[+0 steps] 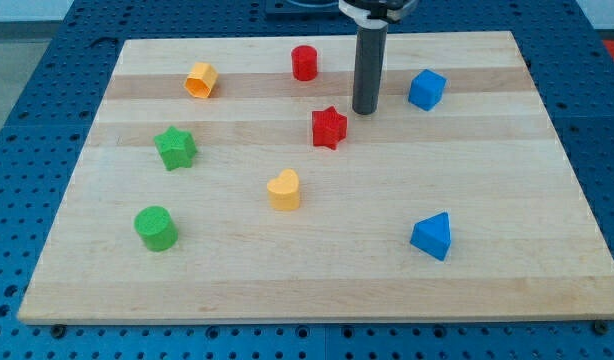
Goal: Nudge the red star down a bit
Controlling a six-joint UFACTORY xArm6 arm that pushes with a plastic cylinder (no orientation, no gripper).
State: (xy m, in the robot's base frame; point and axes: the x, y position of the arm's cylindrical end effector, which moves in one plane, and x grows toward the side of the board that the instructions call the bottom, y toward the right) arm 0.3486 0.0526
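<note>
The red star [329,127] lies on the wooden board a little above the middle. My tip [365,110] stands just to the star's upper right, a short gap away and not touching it. The dark rod rises from there toward the view's top.
A red cylinder [304,62] and a yellow-orange hexagon [200,80] lie near the view's top. A blue block [426,89] is right of my tip. A green star [175,148], green cylinder [155,227], yellow heart [284,189] and blue triangular block [432,236] lie lower. The board's edge [317,318] runs along the bottom.
</note>
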